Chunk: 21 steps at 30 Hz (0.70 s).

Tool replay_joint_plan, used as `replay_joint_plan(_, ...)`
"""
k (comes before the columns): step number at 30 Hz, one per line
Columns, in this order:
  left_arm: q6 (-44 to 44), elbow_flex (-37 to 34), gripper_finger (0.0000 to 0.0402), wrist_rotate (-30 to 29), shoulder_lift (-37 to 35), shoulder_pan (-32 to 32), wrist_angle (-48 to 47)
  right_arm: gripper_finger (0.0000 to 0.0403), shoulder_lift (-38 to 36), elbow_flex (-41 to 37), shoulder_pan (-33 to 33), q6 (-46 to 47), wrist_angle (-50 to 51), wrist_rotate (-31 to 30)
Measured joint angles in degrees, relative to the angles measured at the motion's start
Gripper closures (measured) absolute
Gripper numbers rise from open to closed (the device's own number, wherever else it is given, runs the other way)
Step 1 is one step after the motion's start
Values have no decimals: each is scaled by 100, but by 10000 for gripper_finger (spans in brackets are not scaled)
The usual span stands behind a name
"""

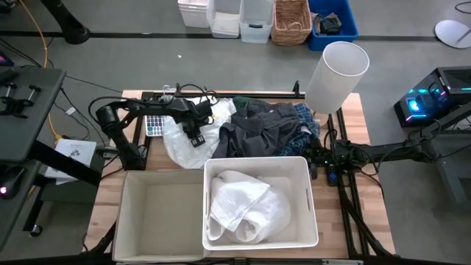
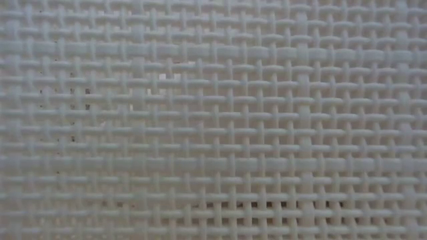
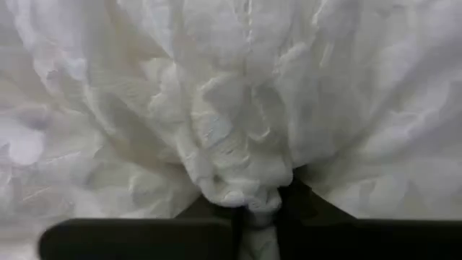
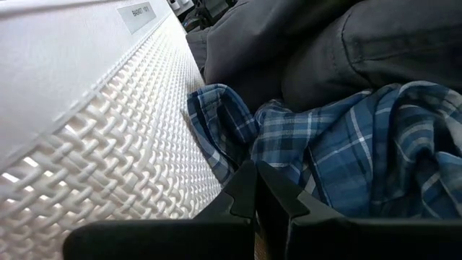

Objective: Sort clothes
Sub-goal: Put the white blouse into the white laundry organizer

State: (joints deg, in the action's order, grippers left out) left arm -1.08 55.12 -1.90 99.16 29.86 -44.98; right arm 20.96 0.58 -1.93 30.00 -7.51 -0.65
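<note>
My left gripper (image 1: 195,135) is shut on a white garment (image 1: 179,140) that lies on the table behind the beige bin (image 1: 140,213). A dark grey garment (image 1: 265,129) is heaped behind the white woven bin (image 1: 305,213). A blue-white plaid shirt (image 4: 361,152) lies at its right end, partly under it. Another white garment (image 1: 239,207) lies inside the white bin. My right gripper (image 4: 258,189) is shut and low on the table, between the white bin's back wall and the plaid shirt. A bit of the dark green garment shows behind the dark grey one. My left gripper pinches a bunched-up fold of the white garment (image 3: 249,191) between its two fingers, several layers gathered together. Creases run out from the pinch across the cloth. The rest of the garment lies on the table. My right gripper's fingertips are close to the plaid shirt's edge (image 4: 238,155); whether they touch it I cannot tell.
A tall white cylinder (image 1: 336,73) stands at the table's far right corner. A small keypad-like device (image 1: 154,125) lies at the far left by the left arm. The low view is filled by the white bin's woven wall (image 2: 213,120). Baskets and boxes stand on the floor beyond the table.
</note>
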Motion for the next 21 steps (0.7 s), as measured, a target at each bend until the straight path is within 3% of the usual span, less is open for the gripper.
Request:
replay_joint_plan(3,85,98,388,201,-510,-49,-257,402,1,-2,2,0,2,0)
replay_joint_plan(9,184,944,390,119,-2458,-44,-56,402,1,0,0,0,6,1)
replay_joint_plan(15,64,2111,390,386,-3767,-330,1306,402,-1,0,0,0,16,1)
replay_joint_plan(21,460,2921,391,1234,-4078,-1450,3215,402,1,-1,0,0,63,1)
